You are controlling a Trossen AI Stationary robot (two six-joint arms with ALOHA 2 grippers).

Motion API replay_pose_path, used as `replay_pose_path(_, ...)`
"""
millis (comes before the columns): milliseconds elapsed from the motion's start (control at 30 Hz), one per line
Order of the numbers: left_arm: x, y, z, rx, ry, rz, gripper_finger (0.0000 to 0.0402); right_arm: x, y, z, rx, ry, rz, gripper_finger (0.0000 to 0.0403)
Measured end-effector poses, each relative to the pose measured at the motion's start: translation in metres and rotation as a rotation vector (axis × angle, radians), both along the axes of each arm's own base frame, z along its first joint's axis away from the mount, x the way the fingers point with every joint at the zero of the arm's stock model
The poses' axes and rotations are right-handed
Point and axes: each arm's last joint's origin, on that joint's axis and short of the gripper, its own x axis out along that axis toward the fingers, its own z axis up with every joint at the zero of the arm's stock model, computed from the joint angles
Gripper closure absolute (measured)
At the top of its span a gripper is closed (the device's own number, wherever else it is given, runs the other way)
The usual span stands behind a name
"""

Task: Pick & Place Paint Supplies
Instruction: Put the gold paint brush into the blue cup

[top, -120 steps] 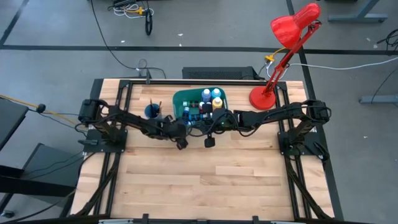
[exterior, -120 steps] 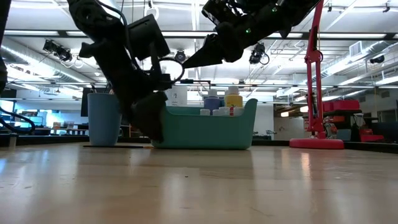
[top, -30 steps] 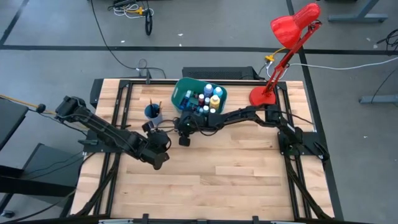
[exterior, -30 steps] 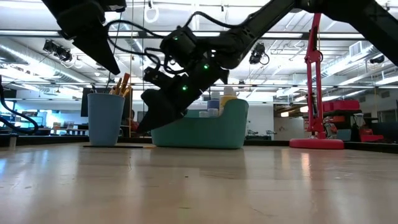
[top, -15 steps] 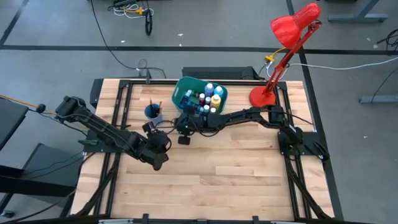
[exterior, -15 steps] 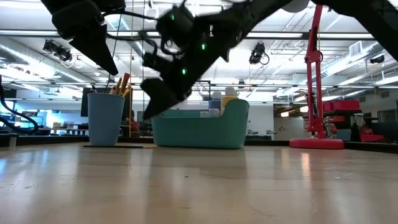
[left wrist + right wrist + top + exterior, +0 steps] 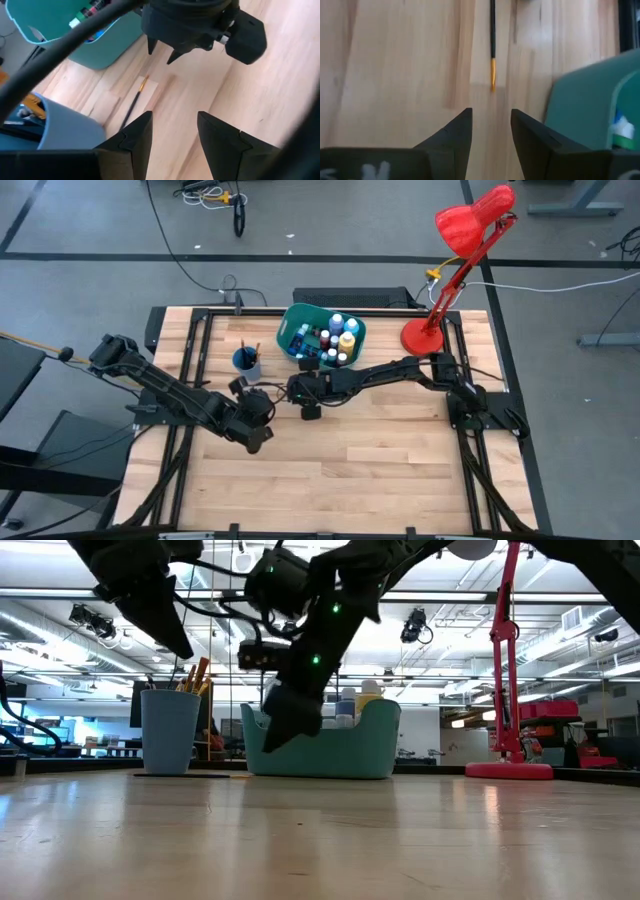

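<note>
Overhead, table-level, two wrist views — shared bin [image 7: 322,332]

Wood table [image 7: 340,460]: bin [image 7: 292,330], cup [image 7: 243,361], brush [image 7: 492,35], lamp [image 7: 420,338].

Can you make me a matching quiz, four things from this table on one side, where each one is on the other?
Things:
1. brush
2. bottles
3. lamp
4. cup

Places:
A. inside the teal bin
B. flat on the wood, beside the bin
C. far right corner of the table
D. left of the bin, brushes standing in it

Pairs: 1-B, 2-A, 3-C, 4-D
</note>
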Motion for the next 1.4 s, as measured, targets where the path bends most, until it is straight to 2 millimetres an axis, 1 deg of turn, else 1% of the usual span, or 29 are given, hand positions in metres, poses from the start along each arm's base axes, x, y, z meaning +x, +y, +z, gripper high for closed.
replay_pose_path(133,0.003,-0.002,0.001,-0.018,-0.042,0.005,0.0237,-0.006,0.013,0.015,-0.020,0.007,0.016,0.0268)
replay_pose_path(267,0.004,-0.001,0.003,0.029,-0.062,0.009,0.0237,-0.019,0.028,0.032,-0.117,0.049,-0.014,0.0273)
replay_pose_path(333,0.005,0.000,0.003,0.034,-0.060,0.005,0.0237,-0.030,0.033,0.044,-0.145,0.095,-0.034,0.0275)
replay_pose_path(433,0.009,0.005,0.003,0.015,-0.066,0.015,0.0237,-0.054,0.038,0.064,-0.072,0.175,-0.077,0.0275)
replay_pose_path(500,0.015,0.009,0.004,-0.040,-0.085,0.017,0.0237,-0.072,0.040,0.077,0.002,0.201,-0.135,0.0275)
replay_pose_path(567,0.027,0.014,0.001,-0.107,-0.093,0.008,0.0237,-0.089,0.038,0.088,0.020,0.177,-0.208,0.0275)
replay_pose_path(700,0.049,0.023,-0.016,-0.146,-0.029,-0.088,0.0237,-0.127,0.029,0.091,-0.064,0.116,-0.308,0.0275)
replay_pose_path(833,0.066,0.038,-0.042,-0.101,0.105,-0.110,0.0237,-0.166,0.022,0.090,-0.094,0.059,-0.342,0.0276)
replay_pose_path(967,0.081,0.061,-0.062,-0.108,0.258,-0.183,0.0237,-0.191,0.019,0.092,-0.068,-0.040,-0.342,0.0276)
replay_pose_path(1033,0.084,0.075,-0.070,-0.116,0.340,-0.204,0.0237,-0.198,0.018,0.098,-0.040,-0.109,-0.343,0.0276)
replay_pose_path(1100,0.087,0.088,-0.075,-0.127,0.369,-0.214,0.0237,-0.203,0.018,0.103,-0.008,-0.152,-0.341,0.0276)
replay_pose_path(1233,0.085,0.118,-0.081,-0.166,0.427,-0.195,0.0237,-0.201,0.019,0.111,0.061,-0.242,-0.317,0.0276)
replay_pose_path(1400,0.080,0.147,-0.082,-0.205,0.443,-0.160,0.0237,-0.197,0.022,0.111,0.145,-0.245,-0.260,0.0276)
